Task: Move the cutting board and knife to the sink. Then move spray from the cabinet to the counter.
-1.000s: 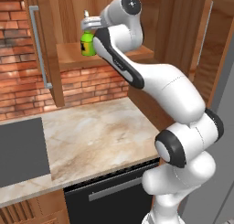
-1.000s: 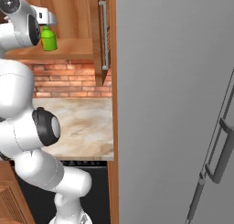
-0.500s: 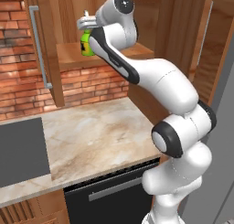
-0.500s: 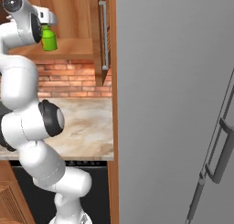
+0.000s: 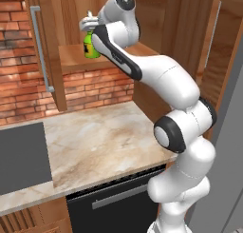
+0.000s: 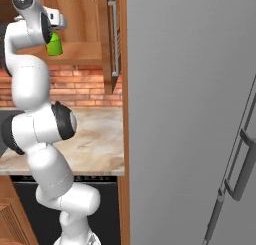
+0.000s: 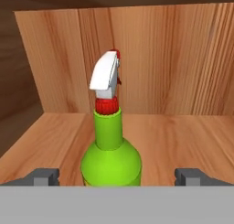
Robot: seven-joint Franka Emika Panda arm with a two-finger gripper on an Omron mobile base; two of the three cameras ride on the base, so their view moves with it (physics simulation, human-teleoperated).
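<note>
Wooden cabinet (image 5: 57, 46) shelf above marbled counter (image 5: 104, 146).

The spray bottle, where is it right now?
The spray stands upright on the pale shelf inside the cabinet, above the counter; in the hand view it sits centred between the open end effector's fingertips.

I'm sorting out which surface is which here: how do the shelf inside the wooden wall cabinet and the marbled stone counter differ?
The pale wooden shelf is plain straight-grained timber; the beige marbled stone counter has brownish veins. The shelf sits high inside the brown cabinet, against wooden walls; the counter lies below, in front of red brick. The shelf carries the green spray bottle, standing upright between the open gripper fingertips. Both are flat and level.
</note>
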